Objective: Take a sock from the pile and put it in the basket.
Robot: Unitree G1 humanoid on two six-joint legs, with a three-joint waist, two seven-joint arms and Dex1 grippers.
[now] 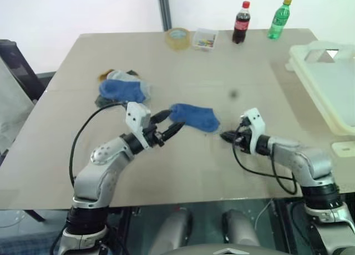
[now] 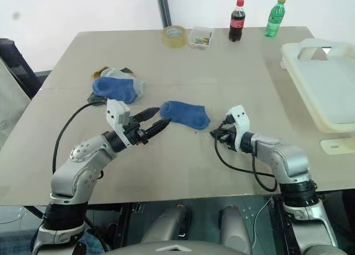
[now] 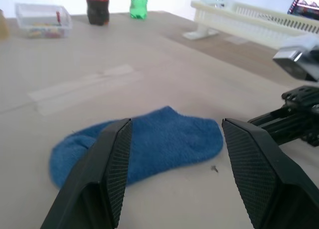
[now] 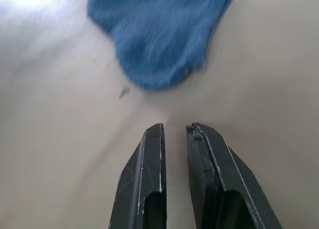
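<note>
one blue sock (image 1: 194,117) lies flat on the worktop (image 1: 233,172), apart from the pile (image 1: 123,87) at the left; left gripper (image 1: 171,126) part open, empty, its tips just at the sock's near-left end; right gripper (image 4: 175,130) nearly closed with a thin gap, holding nothing, near the sock's other end; basket (image 1: 333,83) at the worktop's right edge.

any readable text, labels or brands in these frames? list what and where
None legible.
Cola bottle: red label, lettering too small to read.
Green bottle: label too blurred to read.
Small clear box: coloured contents, no readable print.
Tape roll, blue sock, basket: no markings seen.
</note>
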